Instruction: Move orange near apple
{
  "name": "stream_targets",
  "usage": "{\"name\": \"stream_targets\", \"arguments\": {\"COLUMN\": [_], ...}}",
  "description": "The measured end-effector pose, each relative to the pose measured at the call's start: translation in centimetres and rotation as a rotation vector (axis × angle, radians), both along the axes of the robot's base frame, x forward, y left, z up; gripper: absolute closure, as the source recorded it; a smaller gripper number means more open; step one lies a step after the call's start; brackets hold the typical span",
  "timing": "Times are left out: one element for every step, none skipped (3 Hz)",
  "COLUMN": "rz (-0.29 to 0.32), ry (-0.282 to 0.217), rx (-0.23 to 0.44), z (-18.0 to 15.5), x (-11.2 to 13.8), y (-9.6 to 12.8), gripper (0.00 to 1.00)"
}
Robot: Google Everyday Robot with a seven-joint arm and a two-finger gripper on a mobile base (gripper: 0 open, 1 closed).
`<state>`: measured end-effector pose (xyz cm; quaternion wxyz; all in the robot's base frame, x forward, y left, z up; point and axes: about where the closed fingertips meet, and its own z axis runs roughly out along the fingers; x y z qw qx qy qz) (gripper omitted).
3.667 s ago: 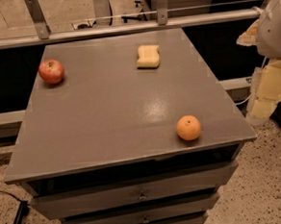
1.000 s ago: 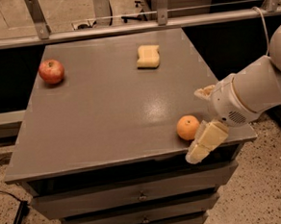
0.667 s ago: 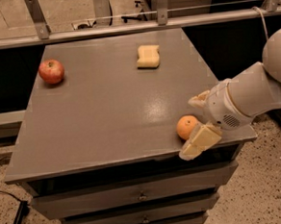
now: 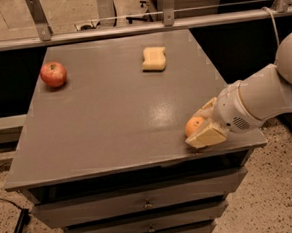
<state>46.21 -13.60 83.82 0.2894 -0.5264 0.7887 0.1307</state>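
Observation:
The orange (image 4: pixel 192 125) is a small round bright-orange fruit near the front right corner of the grey cabinet top (image 4: pixel 111 116). My gripper (image 4: pixel 202 122) reaches in from the right and stands around the orange, one pale finger (image 4: pixel 206 136) in front of it and the other behind it; the orange's right side is hidden. I cannot tell whether the fingers press on it. The red apple (image 4: pixel 53 74) sits at the far left of the top, well apart from the orange.
A pale yellow sponge (image 4: pixel 154 58) lies at the back middle of the top. Drawers (image 4: pixel 142 204) are below the front edge. A metal rail (image 4: pixel 129 27) runs behind the cabinet. My white arm (image 4: pixel 265 95) hangs over the right edge.
My arm has come in from the right and lowered to the orange. The gripper has moved left until its fingers flank the fruit. The orange has shifted slightly; the apple and sponge have not moved.

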Motion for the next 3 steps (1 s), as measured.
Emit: {"name": "stream_targets", "arguments": {"rz": [-0.005, 0.003, 0.003], "ry": [-0.034, -0.11, -0.111], "rx": [0.01, -0.006, -0.007], "z": [1.3, 4.2, 4.2], "x": [0.5, 1.7, 1.7], "y": [-0.4, -1.3, -1.3], "gripper": [0.87, 1.0, 1.0]}}
